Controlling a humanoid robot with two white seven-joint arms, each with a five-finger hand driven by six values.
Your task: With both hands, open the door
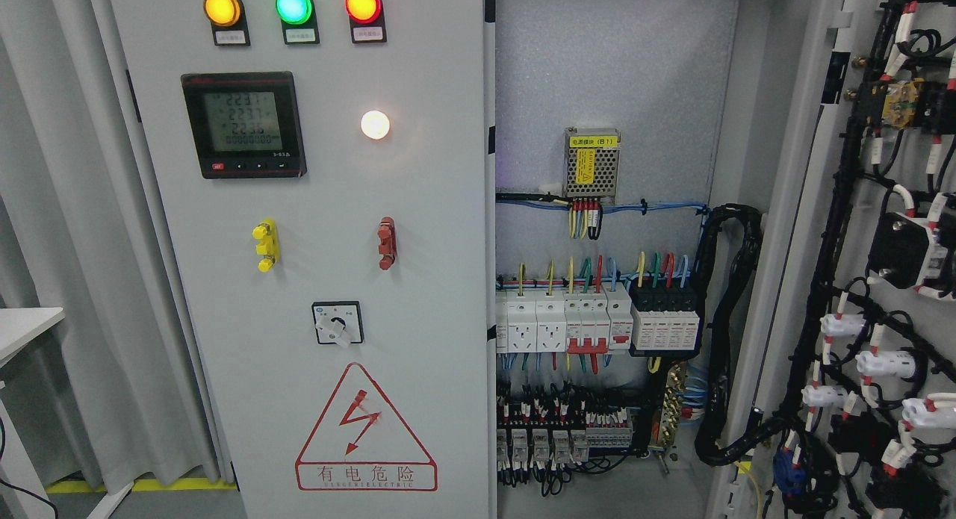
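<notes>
The right door point(859, 280) of the cabinet in front of me stands swung wide open at the right of my view, its inner face turned toward me and strung with black wiring bundles point(821, 332), white connectors and red-tagged leads. The left door point(314, 243) is closed and fills the middle of the view. Neither of my hands is in view, so I cannot tell whether they are released, clenched or grasping anything. Between the two doors the cabinet interior point(612, 71) lies exposed: a small perforated power supply point(592, 164) with a yellow label sits high on the grey back panel, a row of white breakers and sockets point(567, 321) runs below it with coloured wires going in at the top, and terminal blocks point(560, 429) sit lower down. A thick black cable loom point(728, 317) loops down the right side of the interior. On the closed left door I see three lamps along the top, amber point(222, 7), green point(293, 5) and red point(363, 4), a digital meter point(244, 125) with a lit display, a glowing white lamp point(375, 125), a yellow fitting point(265, 245), a red fitting point(386, 243), a rotary switch point(337, 323), and a red triangular warning sign point(365, 429) with a lightning bolt. A grey curtain point(67, 205) hangs at the left, with the corner of a white worktop point(22, 328) just in front of it.
</notes>
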